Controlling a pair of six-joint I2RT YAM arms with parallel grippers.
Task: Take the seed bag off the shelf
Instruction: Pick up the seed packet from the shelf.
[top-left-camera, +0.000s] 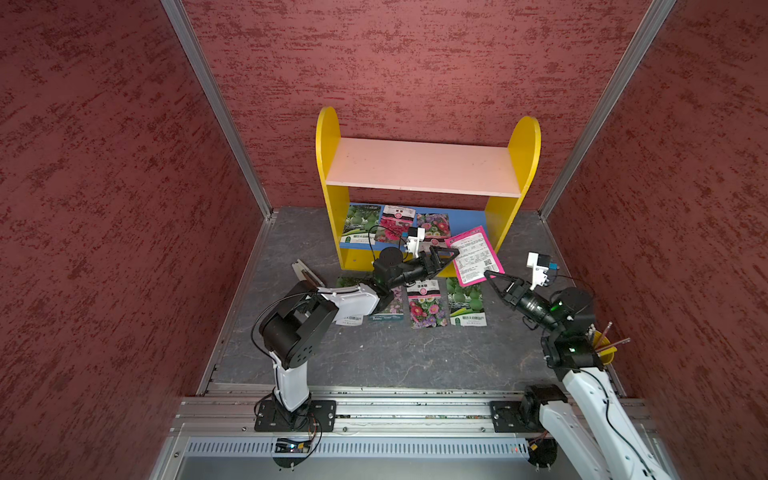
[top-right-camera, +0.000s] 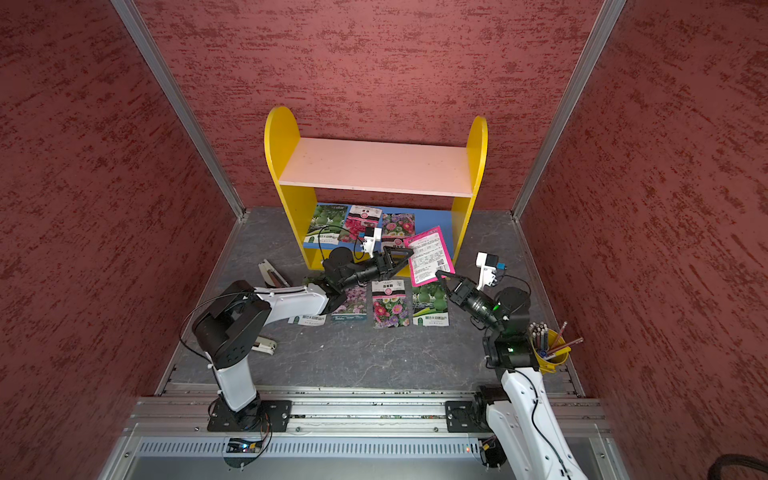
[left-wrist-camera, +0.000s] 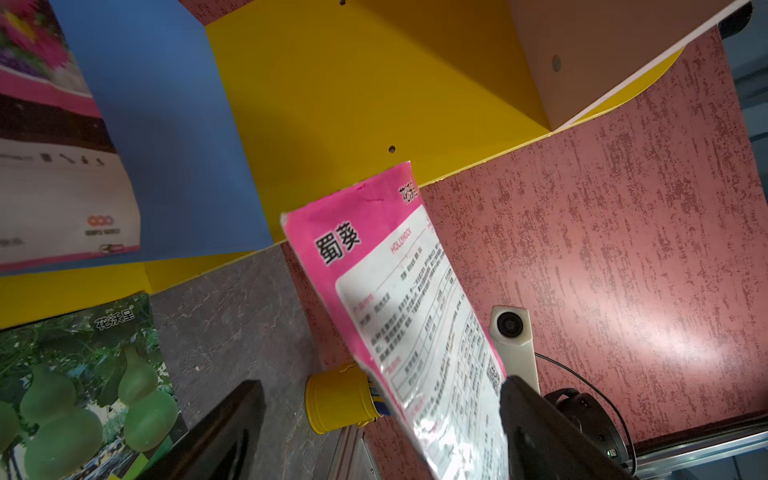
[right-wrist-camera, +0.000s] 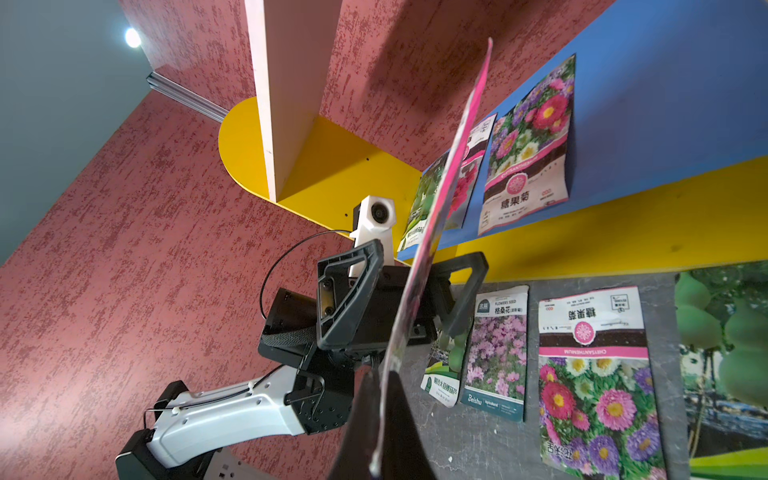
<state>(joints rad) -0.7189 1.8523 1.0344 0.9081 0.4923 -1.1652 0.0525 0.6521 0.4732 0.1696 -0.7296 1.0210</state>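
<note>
The glossy pink seed bag with a white printed label (top-left-camera: 473, 255) hangs in the air. It is clear of the blue lower board (top-left-camera: 467, 218) of the small yellow-sided wooden shelf (top-left-camera: 524, 145) and sits just in front of that shelf's right side panel. The right fingers (top-left-camera: 490, 275) are pinched shut on the bag's corner farthest from the shelf. From that corner the bag's long axis runs back toward the shelf.

The left fingers (top-left-camera: 454, 258) stand wide apart astride the bag's left long edge and hold nothing. In the right wrist view the sheet passes between them, though I cannot tell whether either one brushes it.

Since only the right arm carries the bag, the next move is probably a handover: the left fingers close on the bag's edge as the right ones let go. A swing leftward would likely drag the sheet against the open left fingers.
</note>
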